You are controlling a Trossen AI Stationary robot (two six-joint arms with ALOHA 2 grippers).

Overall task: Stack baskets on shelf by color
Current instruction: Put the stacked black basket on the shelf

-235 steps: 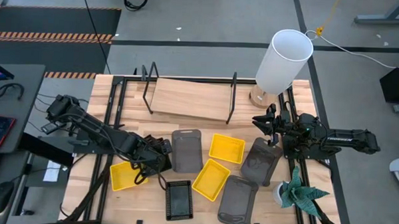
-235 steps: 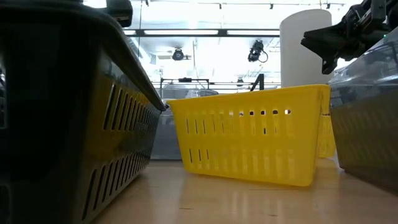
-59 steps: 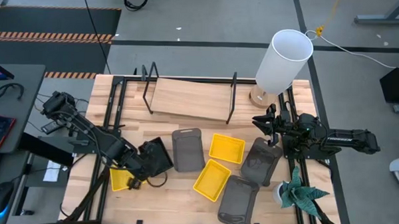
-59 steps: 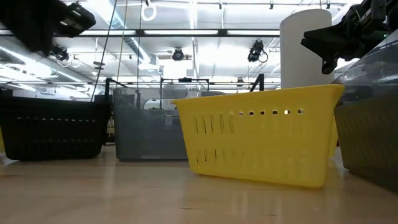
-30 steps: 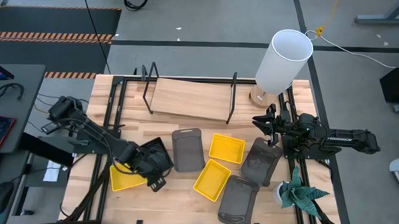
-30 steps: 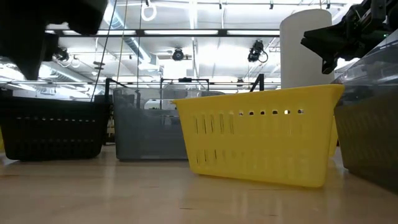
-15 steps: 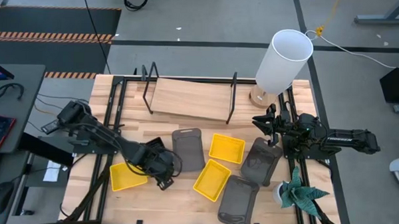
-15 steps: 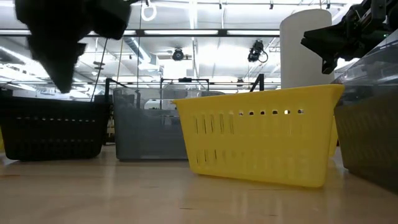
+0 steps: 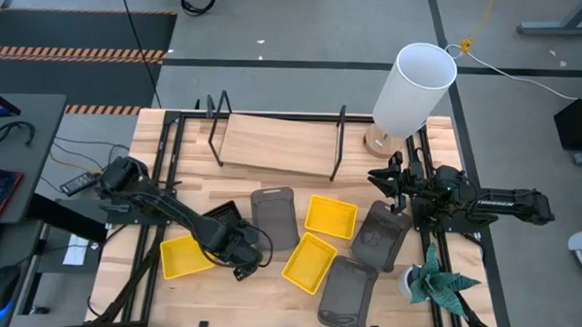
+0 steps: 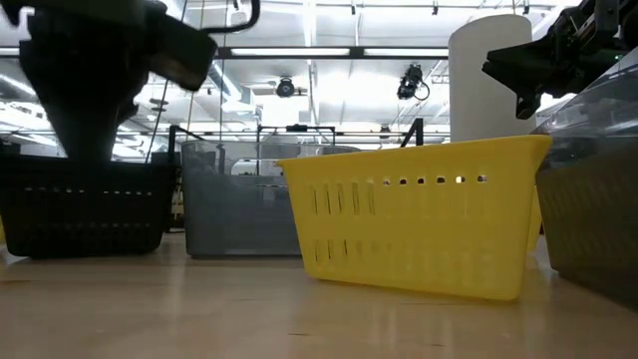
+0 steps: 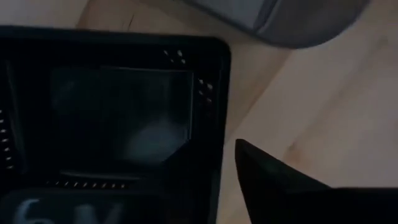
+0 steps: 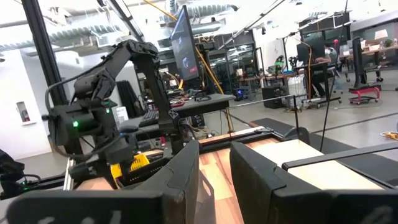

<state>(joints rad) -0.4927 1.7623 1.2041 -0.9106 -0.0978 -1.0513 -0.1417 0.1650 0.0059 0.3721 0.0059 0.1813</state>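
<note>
High view shows the wooden table point(image 9: 122, 284) with bare room along its near left edge and at its far left corner, while the middle is crowded. The shelf point(image 9: 277, 144) is a flat, light wood board with black wire ends, and it sits at the far side with nothing on it. Right of it stands a tall white lamp point(image 9: 415, 85), and a small green plant point(image 9: 440, 283) sits at the near right edge. I count seven baskets, all lying on the table near the shelf and none stacked. Three are yellow: one point(image 9: 184, 260) at the near left, one point(image 9: 331, 215) in the middle and one point(image 9: 308, 261) just near that. Three are dark grey and a bit longer: one point(image 9: 273, 218) in the middle, one point(image 9: 379, 236) to the right and one point(image 9: 345, 292) at the near edge. One black basket point(image 9: 219, 213) sits between the left yellow basket and the middle grey one. The left gripper point(image 9: 232, 241) is low over the black basket. Its fingers point(image 11: 267, 183) are spread, one inside the basket wall and one outside, with wood showing beside the wall, so they are not pinching it. The right gripper point(image 9: 383, 178) waits above the far end of the right grey basket, with a small gap between its fingers point(image 12: 261, 168) and nothing in them.
</note>
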